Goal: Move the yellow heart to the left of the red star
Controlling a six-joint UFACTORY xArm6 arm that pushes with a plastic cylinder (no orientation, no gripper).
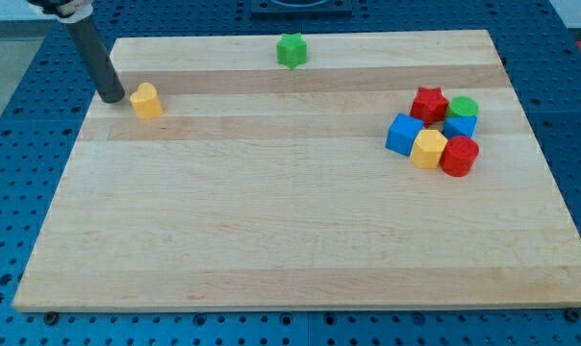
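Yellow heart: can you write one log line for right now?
my tip: just left of yellow heart | red star: far right, in cluster | heart not yet moved there

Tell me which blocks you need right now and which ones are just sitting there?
Needed for the job:
- yellow heart, at the view's upper left
- red star, in the cluster at the view's right
- my tip, just left of the yellow heart

Just lying about:
- green star
- blue cube
- yellow block
- red cylinder
- green cylinder
- second blue block

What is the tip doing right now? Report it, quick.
My tip: no gripper, holds nothing; it rests on the board just to the view's left of the yellow heart, far from the red star.
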